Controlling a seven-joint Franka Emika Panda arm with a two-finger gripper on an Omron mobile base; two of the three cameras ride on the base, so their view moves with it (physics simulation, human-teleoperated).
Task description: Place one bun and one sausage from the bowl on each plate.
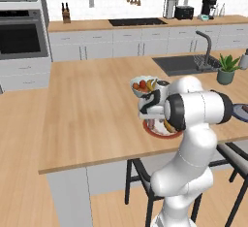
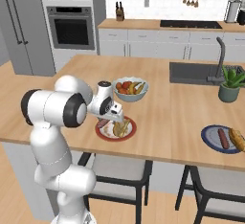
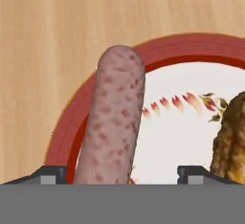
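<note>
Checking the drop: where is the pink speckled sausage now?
In the hand view, the sausage lies across the red-rimmed plate's left rim, left of the browned bun.

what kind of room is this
A home kitchen, rendered. A built-in oven stands in the wall units, a sink with a tap is set into the wooden island, and a cooktop lies on the back counter.

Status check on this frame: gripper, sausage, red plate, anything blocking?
Gripper open, low over the red-rimmed plate. Sausage lies between the fingertips, across the plate's rim; bun beside it on the plate. Nothing in the way.
</note>
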